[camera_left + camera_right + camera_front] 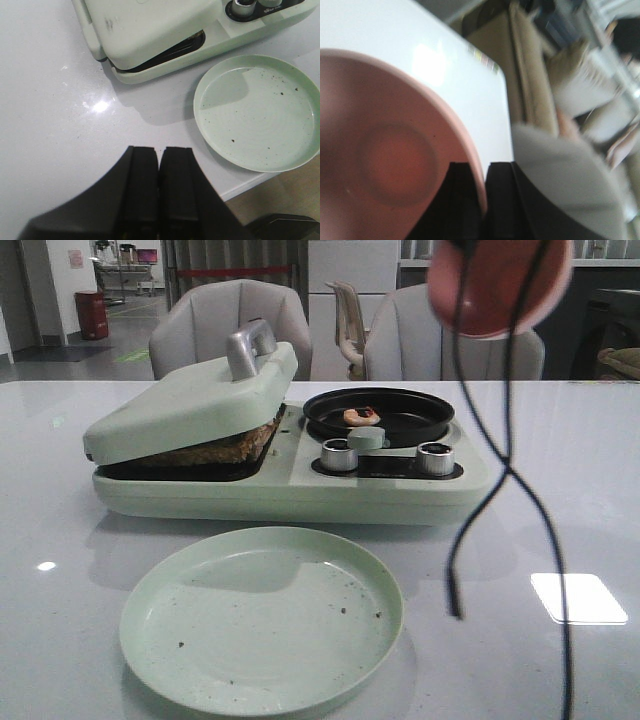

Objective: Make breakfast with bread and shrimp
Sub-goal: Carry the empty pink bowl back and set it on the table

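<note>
Toasted bread [215,448] lies in the left bay of a pale green breakfast maker [290,495], under its lid [190,400], which rests tilted on the bread. The small pinkish shrimp [362,416] sits in the round black pan [400,425] on the maker's right side. My right gripper [484,172] is shut on the rim of a pink bowl [385,160], held high above the maker's right end [497,285]. My left gripper [160,152] is shut and empty over bare table, beside the empty green plate [257,112].
The green plate [262,618] lies in front of the maker, speckled with crumbs. Two metal knobs [339,454] [435,458] face forward. Black cables [505,480] hang from the raised arm. Grey chairs [240,325] stand behind the table. The table edge [245,186] is close to my left gripper.
</note>
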### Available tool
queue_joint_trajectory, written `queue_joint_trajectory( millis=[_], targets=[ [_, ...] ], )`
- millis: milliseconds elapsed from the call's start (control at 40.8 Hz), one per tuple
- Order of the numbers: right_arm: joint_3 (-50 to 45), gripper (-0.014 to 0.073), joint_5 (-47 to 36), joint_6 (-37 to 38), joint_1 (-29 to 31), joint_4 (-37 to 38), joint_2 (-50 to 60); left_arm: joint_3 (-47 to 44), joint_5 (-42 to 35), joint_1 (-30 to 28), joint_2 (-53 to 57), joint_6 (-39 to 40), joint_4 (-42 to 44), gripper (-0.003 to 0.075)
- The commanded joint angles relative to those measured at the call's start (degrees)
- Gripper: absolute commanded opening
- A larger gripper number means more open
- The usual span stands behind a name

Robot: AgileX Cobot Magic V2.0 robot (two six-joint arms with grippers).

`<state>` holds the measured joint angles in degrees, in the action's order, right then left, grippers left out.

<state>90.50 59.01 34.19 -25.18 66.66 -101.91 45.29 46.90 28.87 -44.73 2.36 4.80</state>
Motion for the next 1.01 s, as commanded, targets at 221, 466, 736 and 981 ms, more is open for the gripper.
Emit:
queue_joint_trajectory(
  millis=[221,466,736,981],
  targets=[
    [-19.21,0.0044,-12.07,-13.84,20.68,-34.42,20.77,1.65,-4.03,0.23,0.09,0.57,0.19,0.0110],
    [-31.59,0.0044,-17.57,-31.41,33.04,-62.82,25.14,1.65,-3.96,0.23,0.09,0.57,0.19,0.0110],
    [-36.85,0.0044,-23.41,-39.42,37.80,-74.53,20.08,1.65,-3.96,0.23,0.09,0.57,0.08,0.0110],
    [-36.85,0.0044,-25.72,-39.42,37.80,-73.80,13.86,1.65,-3.96,0.23,0.09,0.57,0.08,0.0110]
  ],
)
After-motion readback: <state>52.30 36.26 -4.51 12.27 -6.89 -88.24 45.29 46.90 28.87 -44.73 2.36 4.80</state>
